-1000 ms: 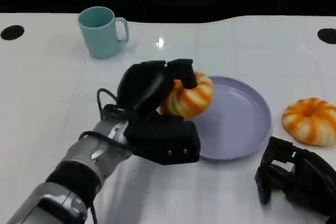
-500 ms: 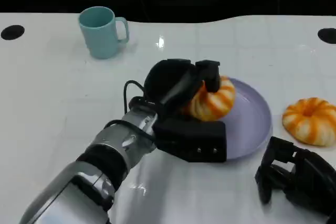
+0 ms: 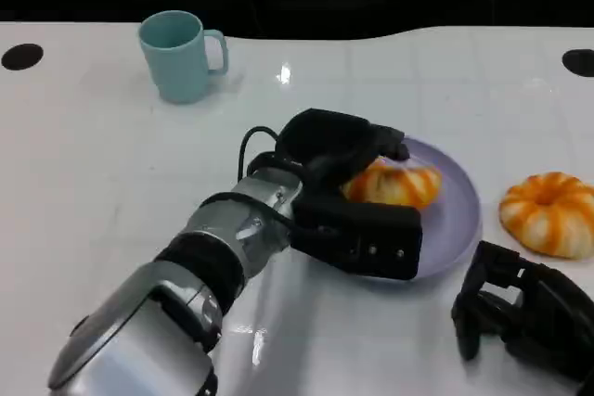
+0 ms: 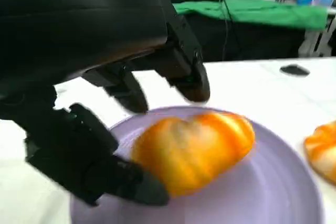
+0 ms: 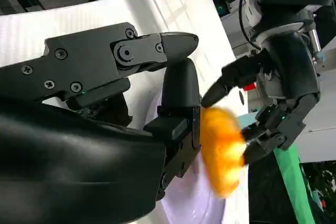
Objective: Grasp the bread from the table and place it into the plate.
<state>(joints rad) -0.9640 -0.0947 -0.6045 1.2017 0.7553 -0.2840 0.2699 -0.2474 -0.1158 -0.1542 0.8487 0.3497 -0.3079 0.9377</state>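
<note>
Left hand (image 3: 348,159) at frame centre, fingers spread around the orange striped bread ring (image 3: 394,183) coming down onto the round lavender plate (image 3: 455,220); grip looks loosened. Risk: withdrawing fingers snag the bread, dragging it off. Right hand (image 3: 520,312) lower right, curled, empty.

Bread (image 3: 394,184) just above plate (image 3: 455,220) at frame centre, my left hand (image 3: 348,192) around it; second bread (image 3: 549,213) right, mug (image 3: 180,55) upper left.

Glossy orange-and-cream striped bread roll (image 3: 397,185) coming down into round lavender plate (image 3: 457,220), toward its ten o'clock rim, plate flat on table
</note>
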